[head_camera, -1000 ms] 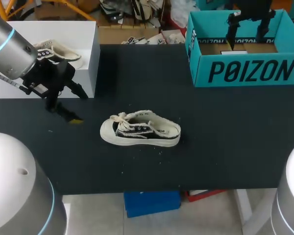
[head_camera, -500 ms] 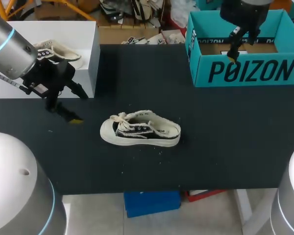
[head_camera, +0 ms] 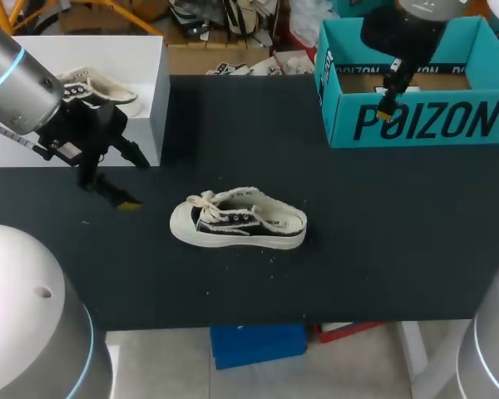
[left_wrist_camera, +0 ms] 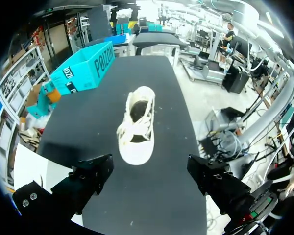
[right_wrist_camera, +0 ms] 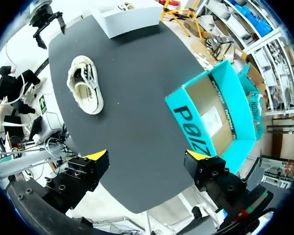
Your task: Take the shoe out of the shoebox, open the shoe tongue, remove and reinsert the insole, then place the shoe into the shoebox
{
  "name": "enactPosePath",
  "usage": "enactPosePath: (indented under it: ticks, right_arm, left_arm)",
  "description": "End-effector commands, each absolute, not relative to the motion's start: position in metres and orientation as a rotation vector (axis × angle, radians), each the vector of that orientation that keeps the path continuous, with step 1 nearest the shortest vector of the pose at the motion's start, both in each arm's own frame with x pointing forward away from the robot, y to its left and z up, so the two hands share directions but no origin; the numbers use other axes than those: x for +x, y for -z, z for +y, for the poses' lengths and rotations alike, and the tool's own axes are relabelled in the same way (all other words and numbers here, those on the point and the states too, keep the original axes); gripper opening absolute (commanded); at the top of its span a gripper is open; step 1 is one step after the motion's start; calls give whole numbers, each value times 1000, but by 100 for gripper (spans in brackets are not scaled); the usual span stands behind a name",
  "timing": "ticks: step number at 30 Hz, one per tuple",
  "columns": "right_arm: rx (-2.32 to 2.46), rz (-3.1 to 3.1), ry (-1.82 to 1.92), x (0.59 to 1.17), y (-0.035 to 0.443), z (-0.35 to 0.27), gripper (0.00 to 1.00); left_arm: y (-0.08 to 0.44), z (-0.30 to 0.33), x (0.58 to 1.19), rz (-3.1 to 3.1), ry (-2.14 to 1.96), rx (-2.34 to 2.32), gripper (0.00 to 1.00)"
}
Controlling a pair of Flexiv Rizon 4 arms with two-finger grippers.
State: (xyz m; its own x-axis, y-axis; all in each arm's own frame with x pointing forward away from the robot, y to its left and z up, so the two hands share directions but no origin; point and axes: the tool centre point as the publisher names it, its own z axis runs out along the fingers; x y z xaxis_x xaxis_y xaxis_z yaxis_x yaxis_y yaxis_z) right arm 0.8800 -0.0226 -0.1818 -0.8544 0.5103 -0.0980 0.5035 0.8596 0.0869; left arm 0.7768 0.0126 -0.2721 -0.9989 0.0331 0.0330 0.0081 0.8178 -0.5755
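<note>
- Shoe (head_camera: pixel 238 223) was out of the shoebox, upright on its sole near the middle of the dark tabletop (head_camera: pixel 382 216), toe toward my left arm's side and heel toward my right.
- Laces lay tied over the front of the shoe. From above the inside showed pale; could not tell whether the insole was seated.
- Teal shoebox (head_camera: pixel 416 120) stood open at the far right corner of the tabletop, well apart from the shoe. A white slip lay on its cardboard floor.
- Left tool (left_wrist_camera: pixel 149 165) hung over the near-left part of the tabletop, fingers spread wide and holding nothing. In the left wrist view the shoe lay ahead of it, toe nearest.
- Right tool (right_wrist_camera: pixel 146 155) hung over the front wall of the shoebox, yellow tips wide apart and holding nothing. In its wrist view the shoebox lay ahead to one side and the shoe farther off.
- A white box (head_camera: pixel 154 108) stood at the far left with a second shoe (head_camera: pixel 100 87) in it.
</note>
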Motion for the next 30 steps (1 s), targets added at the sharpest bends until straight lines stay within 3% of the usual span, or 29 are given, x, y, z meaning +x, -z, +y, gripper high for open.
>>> enactPosePath:
  ticks: [1, 5, 19, 30]
  right_arm:
    - [680, 2938, -257, 860, 198, -15, 100]
    - [520, 2936, -467, 845, 210, 5, 100]
    - [514, 2932, -476, 841, 214, 10, 100]
    - [276, 2837, -867, 829, 247, 44, 100]
  left_arm:
    - [274, 12, 777, -2958, -937, -35, 100]
    - [274, 12, 777, -2958, -937, -35, 100]
    - [274, 12, 777, -2958, -937, -35, 100]
    - [274, 12, 777, -2958, -937, -35, 100]
